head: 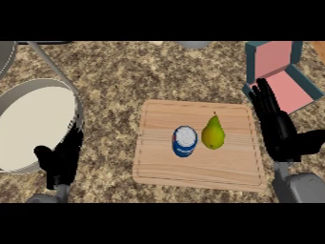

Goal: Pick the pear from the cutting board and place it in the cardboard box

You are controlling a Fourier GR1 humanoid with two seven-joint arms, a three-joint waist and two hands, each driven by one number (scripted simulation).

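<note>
A yellow-green pear [213,134] lies on the wooden cutting board [200,167] near its middle, stem pointing away from me. Right beside it on the left stands a blue and white can [184,141]. My right hand [277,128] is open with straight fingers, over the board's right edge and a short way right of the pear, not touching it. At the far right is a box [281,78] with a pink inside and teal rim, flaps open. My left hand [61,159] rests open at the lower left, over the rim of a pan.
A large round grey pan [25,125] with a pale inside sits at the left, its handle running up and left. Another grey rim shows at the top left corner. The counter top [137,76] is speckled brown stone.
</note>
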